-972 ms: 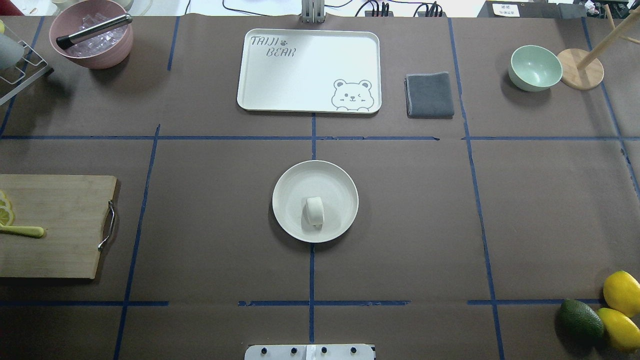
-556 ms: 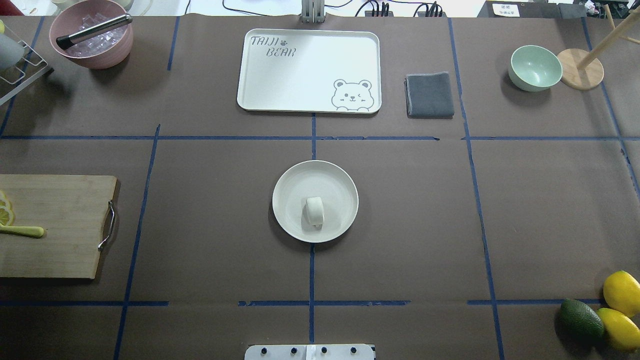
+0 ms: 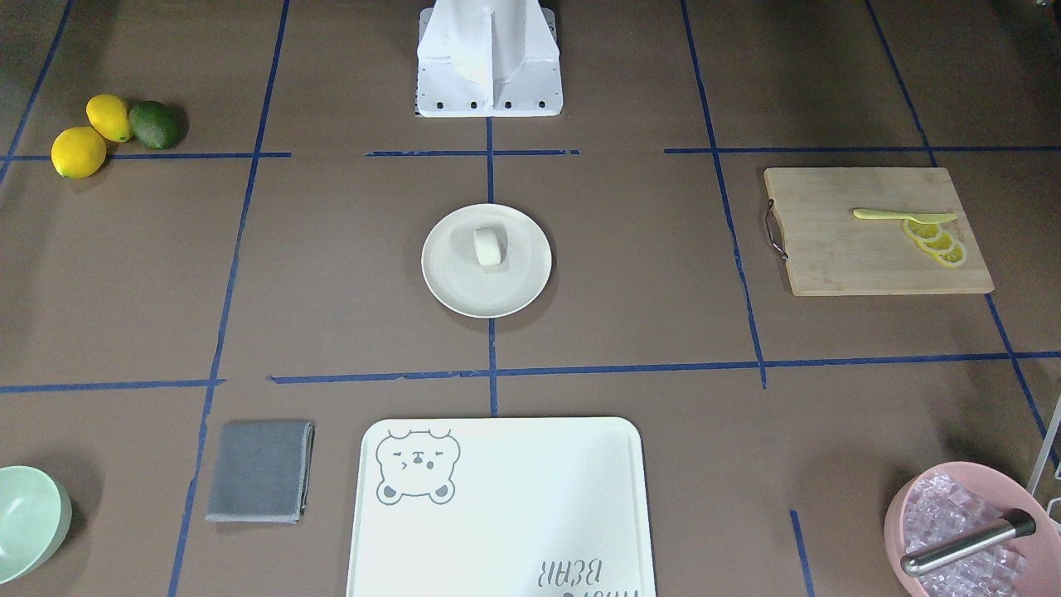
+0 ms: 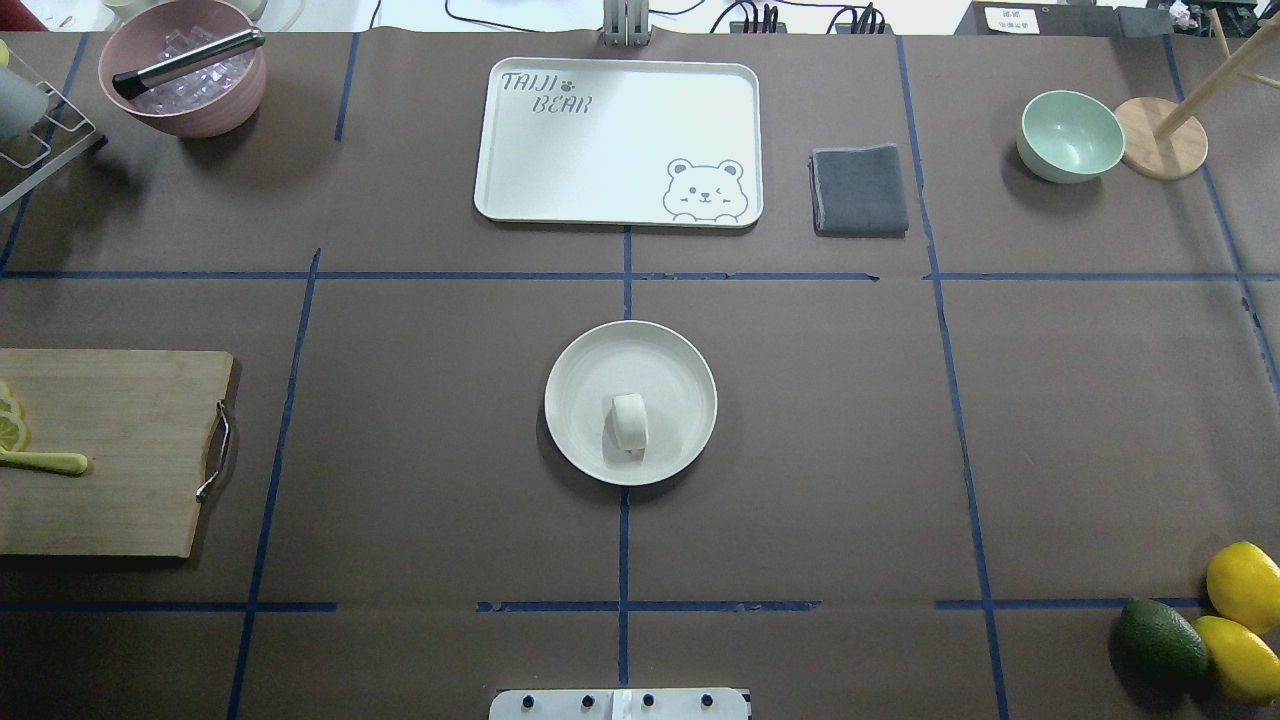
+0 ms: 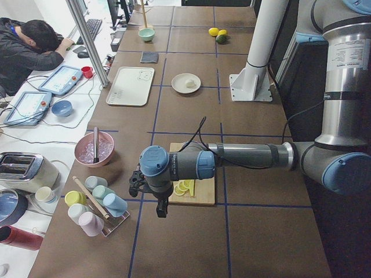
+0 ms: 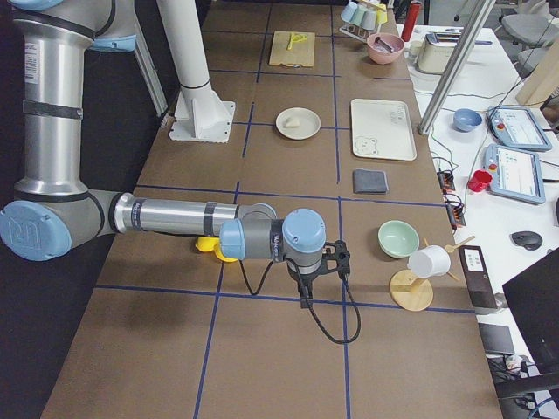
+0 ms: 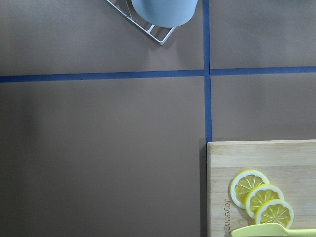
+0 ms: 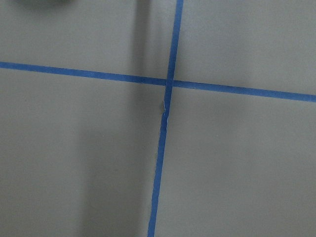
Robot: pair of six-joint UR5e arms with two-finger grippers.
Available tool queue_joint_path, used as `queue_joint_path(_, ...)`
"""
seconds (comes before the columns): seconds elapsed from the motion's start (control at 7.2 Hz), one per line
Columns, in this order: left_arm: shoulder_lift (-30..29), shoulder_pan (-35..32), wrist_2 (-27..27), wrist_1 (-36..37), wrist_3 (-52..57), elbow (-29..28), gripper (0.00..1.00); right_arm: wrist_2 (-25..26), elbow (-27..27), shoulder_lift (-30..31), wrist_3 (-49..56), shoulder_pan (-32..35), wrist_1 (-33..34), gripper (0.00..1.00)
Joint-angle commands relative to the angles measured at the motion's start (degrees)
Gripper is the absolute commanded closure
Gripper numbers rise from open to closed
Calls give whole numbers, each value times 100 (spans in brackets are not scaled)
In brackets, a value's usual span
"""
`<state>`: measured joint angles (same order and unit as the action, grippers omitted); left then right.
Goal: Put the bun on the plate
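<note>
The small white bun (image 4: 630,422) lies on its side on the round cream plate (image 4: 632,350) at the table's middle, a little toward the robot's side of the plate's centre. It also shows as bun (image 3: 489,246) on plate (image 3: 489,292) in the front-facing view. Neither arm is near it. The left gripper (image 5: 137,180) hangs over the table's left end beside the cutting board, and the right gripper (image 6: 335,258) hangs over the right end near the lemons. Both show only in the side views, so I cannot tell whether they are open or shut.
A bear-printed tray (image 4: 560,140), grey cloth (image 4: 859,189) and mint bowl (image 4: 1069,135) sit along the far side. A pink bowl (image 4: 182,70) of ice is far left. The cutting board (image 4: 110,450) has lemon slices; lemons (image 4: 1243,585) and an avocado (image 4: 1160,638) lie near right.
</note>
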<state>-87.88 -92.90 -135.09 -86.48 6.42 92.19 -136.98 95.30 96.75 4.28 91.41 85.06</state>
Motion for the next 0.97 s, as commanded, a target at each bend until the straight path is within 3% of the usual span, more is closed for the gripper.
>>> queue_joint_path(0.0, -1, 0, 0, 0, 0, 0, 0, 48, 15, 45, -381, 0, -24, 0)
queue_joint_path(0.83, -1, 0, 0, 0, -9, 0, 0, 40, 41, 46, -384, 0, -77, 0)
